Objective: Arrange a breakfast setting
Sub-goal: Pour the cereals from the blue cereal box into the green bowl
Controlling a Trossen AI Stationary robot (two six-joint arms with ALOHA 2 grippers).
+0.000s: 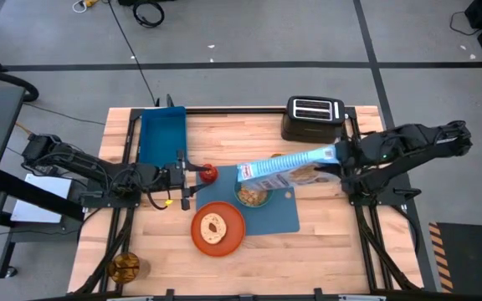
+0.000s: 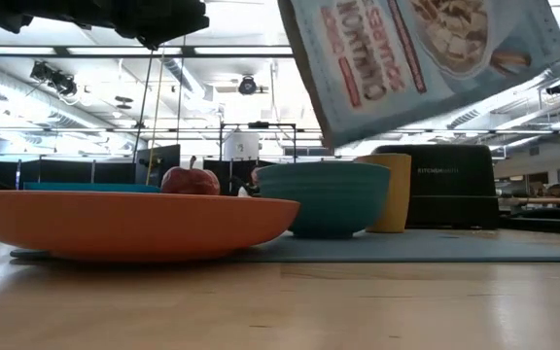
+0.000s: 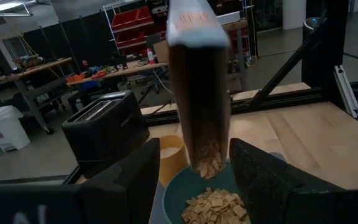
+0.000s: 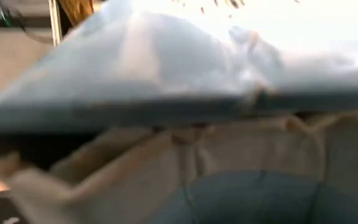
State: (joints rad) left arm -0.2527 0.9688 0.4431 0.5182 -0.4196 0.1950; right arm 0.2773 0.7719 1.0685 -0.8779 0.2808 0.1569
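1. Overhead camera, layout: blue cereal box [image 1: 287,168] hangs tilted above the blue placemat [image 1: 279,213]. Its long axis runs from 3 o'clock, where the right gripper [image 1: 339,156] is clenched on its closed end, to 9 o'clock, where the open mouth sits just above the teal bowl [image 1: 252,196]. Cereal already lies in the bowl.
2. Overhead camera, remaining items: orange plate [image 1: 218,228] with the bread piece [image 1: 216,226] lies at 7 o'clock from the bowl, overlapping the placemat edge. The red apple [image 1: 209,173] lies at 10 o'clock from the bowl, just beside the left gripper [image 1: 184,180]; the left gripper does not grasp the apple. A deep blue bin [image 1: 161,134] and a black toaster [image 1: 313,117] stand at the far edge (neither belongs to the setting).
3. Table-height camera: the box fills the upper area, mouth end downward toward the bowl [image 2: 324,197]. An orange cup [image 2: 389,192] stands just behind the bowl; the plate [image 2: 129,224] is nearest the lens, with the apple [image 2: 191,180] behind it.
4. Left wrist camera: the left fingers [image 3: 269,180] stand apart with nothing visible between them. Beyond them, cereal pieces fall from the box mouth [image 3: 199,87] into the bowl [image 3: 179,193].
5. Right wrist camera: view is filled by the box surface [image 4: 166,93]; nothing further is readable.
6. Governing relation: the box mouth sits directly over the bowl, so the right arm alone controls the pour. Judged step: levelling the box once filling suffices.
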